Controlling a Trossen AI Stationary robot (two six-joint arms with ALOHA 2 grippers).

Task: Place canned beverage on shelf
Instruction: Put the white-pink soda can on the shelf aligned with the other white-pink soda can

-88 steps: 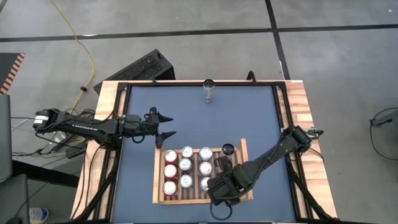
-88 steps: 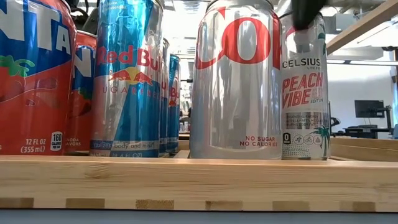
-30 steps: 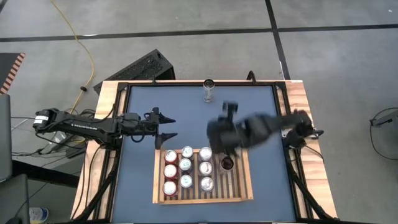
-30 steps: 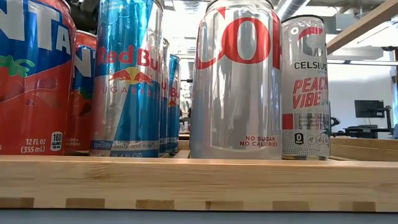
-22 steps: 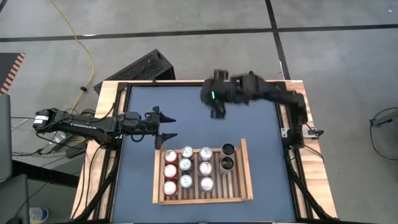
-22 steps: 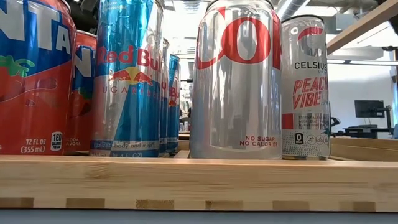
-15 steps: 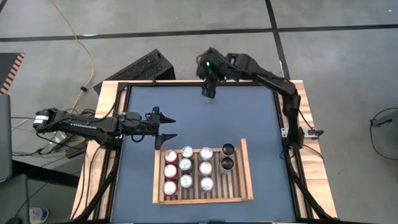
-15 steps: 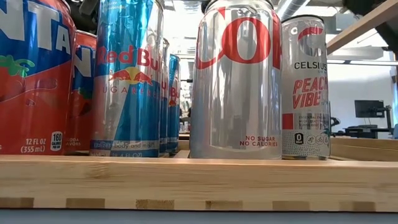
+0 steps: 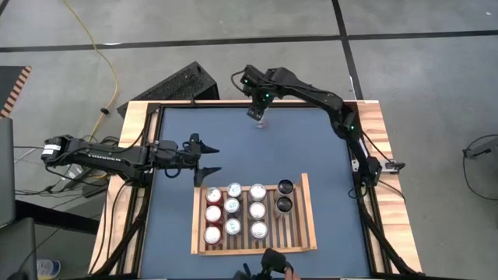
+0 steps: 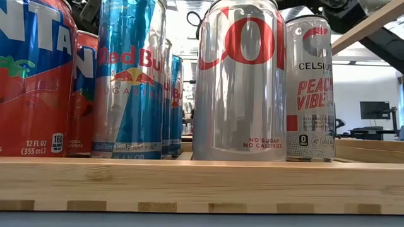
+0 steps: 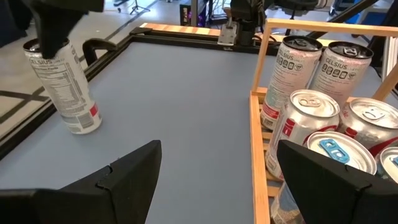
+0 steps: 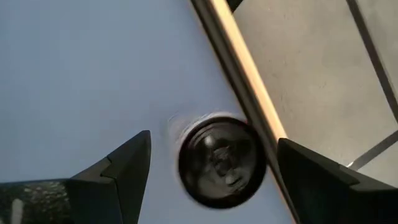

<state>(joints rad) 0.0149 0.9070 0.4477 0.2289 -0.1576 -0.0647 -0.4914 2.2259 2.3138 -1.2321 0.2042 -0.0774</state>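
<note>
The shelf (image 9: 305, 208), a light-wood slatted tray with a low rim, lies on the blue bench (image 9: 319, 148) toward its near side. It holds eleven upright cans. The leftmost column is three red cans (image 9: 212, 215); next to it are three slim blue cans (image 9: 232, 207); then three silver cans (image 9: 257, 210); the rightmost column has two dark-topped Celsius cans (image 9: 284, 196) at the far end, with bare slats nearer the front.

One more can, the lone can (image 9: 261, 114), stands upright by itself at the bench's far edge, well apart from the shelf. The right gripper (image 9: 258, 111) is directly above it, jaws apart and straddling its dark top without closing on it, as the right wrist view shows.

The left gripper (image 9: 207, 155) hangs over the bench just beyond the shelf's far left corner, jaws apart and holding nothing
</note>
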